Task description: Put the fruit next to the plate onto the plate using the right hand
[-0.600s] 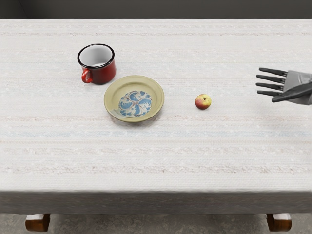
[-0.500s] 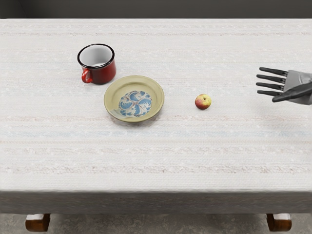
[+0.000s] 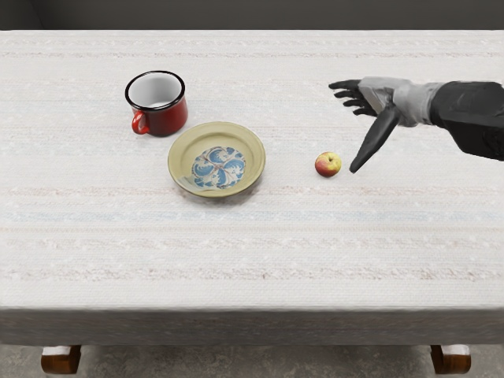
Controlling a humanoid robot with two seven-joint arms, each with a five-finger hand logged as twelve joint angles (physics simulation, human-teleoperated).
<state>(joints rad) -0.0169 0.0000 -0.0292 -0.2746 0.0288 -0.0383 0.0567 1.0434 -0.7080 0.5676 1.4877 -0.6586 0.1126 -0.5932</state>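
Note:
A small red and yellow apple (image 3: 327,164) lies on the table, a short way right of the plate. The plate (image 3: 181,147) is olive-yellow with a blue swirl pattern in its middle and holds nothing. My right hand (image 3: 356,118) reaches in from the right edge and hovers above and just right of the apple. Its fingers are spread, and the thumb (image 3: 370,144) points down toward the table beside the fruit without touching it. The hand is open and holds nothing. My left arm does not show.
A red enamel mug (image 3: 157,102) with a white inside stands upright just behind and left of the plate. The table's front edge (image 3: 252,309) runs across the lower part of the view.
My right hand has moved left from the right edge to a spot just above and right of the apple. The apple, plate and mug have not moved.

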